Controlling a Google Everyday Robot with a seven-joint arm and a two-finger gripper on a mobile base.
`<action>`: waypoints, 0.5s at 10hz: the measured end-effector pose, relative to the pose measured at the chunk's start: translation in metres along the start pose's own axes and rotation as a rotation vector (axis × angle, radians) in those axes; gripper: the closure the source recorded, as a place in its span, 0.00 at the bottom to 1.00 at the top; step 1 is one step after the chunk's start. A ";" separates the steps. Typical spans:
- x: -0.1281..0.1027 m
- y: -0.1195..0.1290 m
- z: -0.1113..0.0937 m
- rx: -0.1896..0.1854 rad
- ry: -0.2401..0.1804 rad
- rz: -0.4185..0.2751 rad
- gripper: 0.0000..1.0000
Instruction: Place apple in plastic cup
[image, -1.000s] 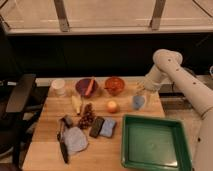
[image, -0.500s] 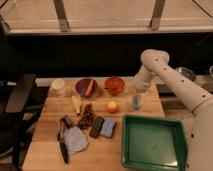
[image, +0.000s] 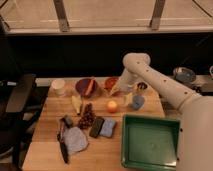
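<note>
Now gripper (image: 117, 90) moved L of plastic cup (image: 138, 102), nearer apple (image: 112, 106)

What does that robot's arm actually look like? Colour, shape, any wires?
The arm is smooth, white and tube-shaped, with a rounded joint like an elbow. No loose cables show. It narrows to a paler gripper, which sits by the red-orange bowl.

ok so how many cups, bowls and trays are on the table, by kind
Cups: 2, the white cup and the plastic cup.
Bowls: 2, the dark bowl and the red-orange bowl.
Trays: 1, the green tray.
Total: 5.
A small dark thing by the arm is too unclear to class.
The gripper hangs by the red-orange bowl, behind the apple.
</note>
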 end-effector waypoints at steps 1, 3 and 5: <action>-0.009 -0.015 0.013 0.002 -0.004 -0.023 0.34; -0.023 -0.045 0.047 0.008 -0.022 -0.078 0.34; -0.026 -0.057 0.067 0.014 -0.043 -0.121 0.34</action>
